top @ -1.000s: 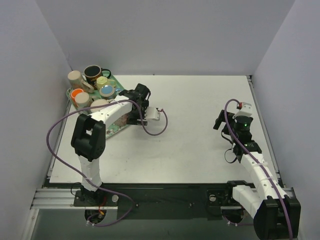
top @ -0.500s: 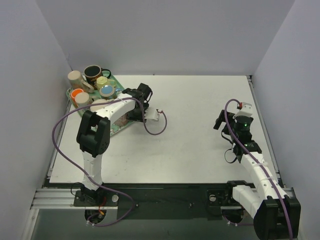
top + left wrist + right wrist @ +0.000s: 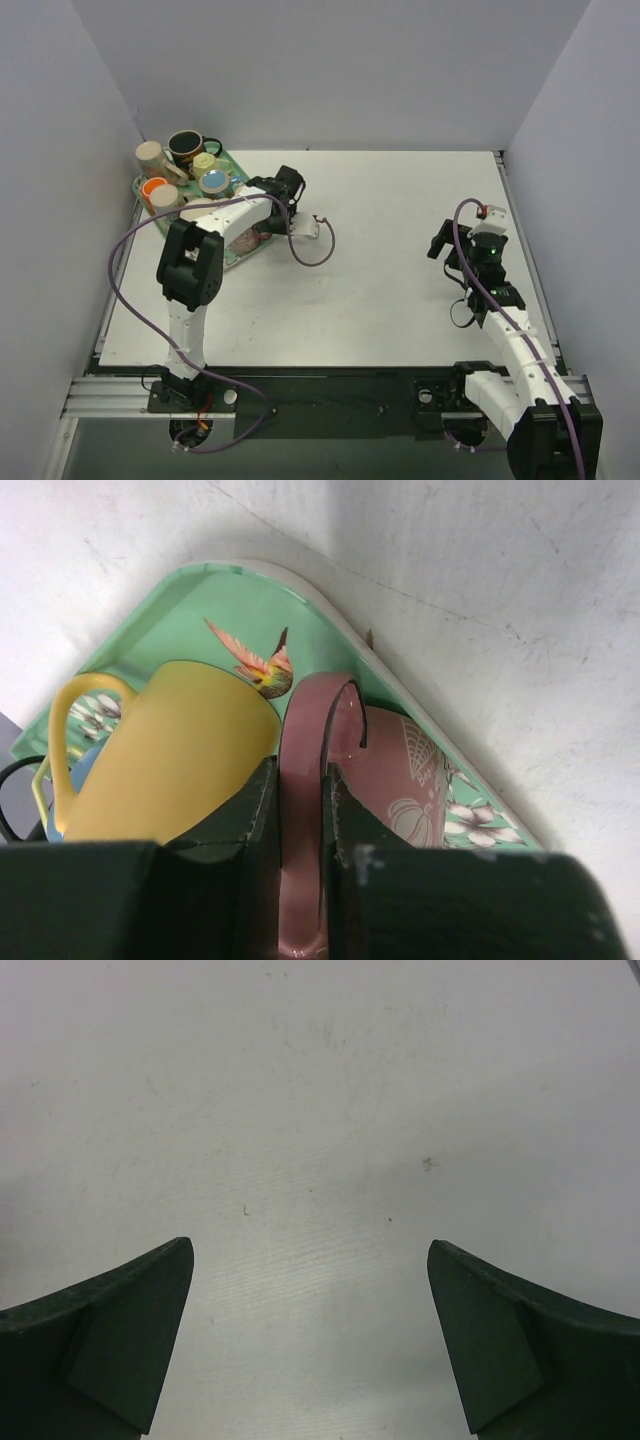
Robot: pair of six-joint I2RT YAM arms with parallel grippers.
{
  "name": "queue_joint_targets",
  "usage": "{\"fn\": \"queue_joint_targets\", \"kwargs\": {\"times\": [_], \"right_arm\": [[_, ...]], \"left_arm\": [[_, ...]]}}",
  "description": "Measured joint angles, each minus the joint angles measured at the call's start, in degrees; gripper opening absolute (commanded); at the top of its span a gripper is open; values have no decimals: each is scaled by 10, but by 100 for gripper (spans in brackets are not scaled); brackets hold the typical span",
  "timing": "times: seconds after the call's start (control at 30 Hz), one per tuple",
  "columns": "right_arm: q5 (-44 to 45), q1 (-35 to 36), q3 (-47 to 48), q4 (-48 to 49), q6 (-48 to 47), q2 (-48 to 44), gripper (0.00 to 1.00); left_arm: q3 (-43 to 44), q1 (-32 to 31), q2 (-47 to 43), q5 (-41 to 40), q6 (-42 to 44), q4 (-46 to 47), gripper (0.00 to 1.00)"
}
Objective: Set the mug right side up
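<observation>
Nothing to read anywhere in these views: no letters, numbers or brand marks. The pink mug [image 3: 400, 775] carries only pale patterns, and the green tray [image 3: 185, 610] shows just a printed butterfly and flowers.

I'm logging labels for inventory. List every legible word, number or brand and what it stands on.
No text can be read.
The pink mug shows only patterns, the green tray only pictures, and the yellow mug is plain.
The cups in the top view are too small to tell.
</observation>
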Motion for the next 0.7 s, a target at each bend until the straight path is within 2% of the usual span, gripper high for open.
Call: {"fn": "queue_joint_targets", "kwargs": {"times": [0.13,0.23,0.37,0.47,0.57,0.7], "right_arm": [[-26,1,22,-40,18,-2,97],[-51,11,68,-82,37,-2,97],[-55,92,130,-114,46,-10,97],[-61,180,160,-114,50,-10,97],[-86,258,185,-98,61,10,97],[-135,314,212,-35,98,61,88]], "left_arm": [[0,-3,-18,8,-32,15,0],[9,-4,-50,33,-89,24,0],[63,-2,-85,86,-193,24,0],[93,15,-120,151,-280,33,0],[115,56,-163,263,-388,37,0],[119,105,-218,387,-493,42,0]]}}
